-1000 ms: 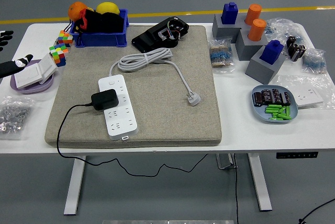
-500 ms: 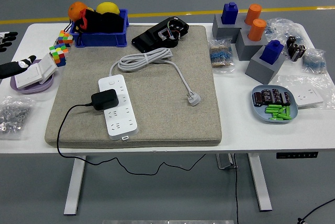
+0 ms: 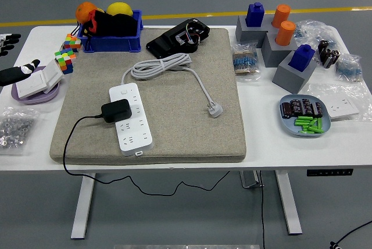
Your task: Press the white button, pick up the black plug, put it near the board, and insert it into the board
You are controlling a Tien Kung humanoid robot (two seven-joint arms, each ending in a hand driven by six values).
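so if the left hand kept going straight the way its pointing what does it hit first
Whether it would hit the white switch box on the purple plate can't be told; the left hand points right, just beside it, though height is unclear.

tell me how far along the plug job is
The black plug already sits in the white power strip on the mat, so insertion looks done. Nothing is in hand: the left robot hand is at the table's left edge, holding nothing. Whether the button got pressed cannot be told.
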